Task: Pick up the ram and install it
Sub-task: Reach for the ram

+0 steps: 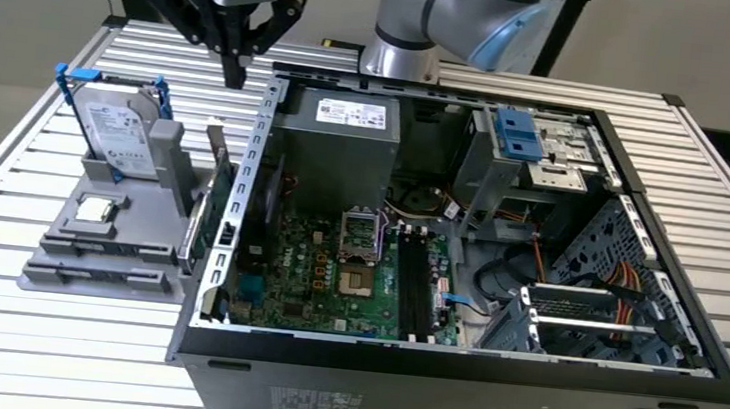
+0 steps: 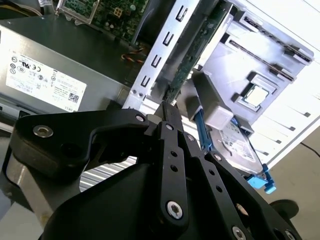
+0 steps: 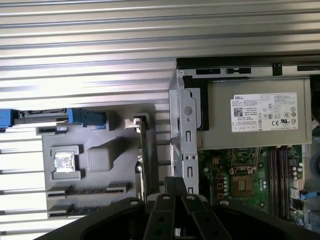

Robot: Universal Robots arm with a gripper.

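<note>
Open case point(image 1: 454, 399) on table point(image 1: 2, 350), holder point(image 1: 97, 274) at exterior view's left — expansion card upright between them.

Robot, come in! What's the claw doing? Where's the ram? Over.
Claw shut, empty, above grey holder. Ram in holder's narrow slots, untouched. Metal case wall close beside holder.

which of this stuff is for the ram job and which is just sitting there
For the job: ram, gripper, memory slots.
Just lying about: hard drive, loose processor chip, power supply.
</note>
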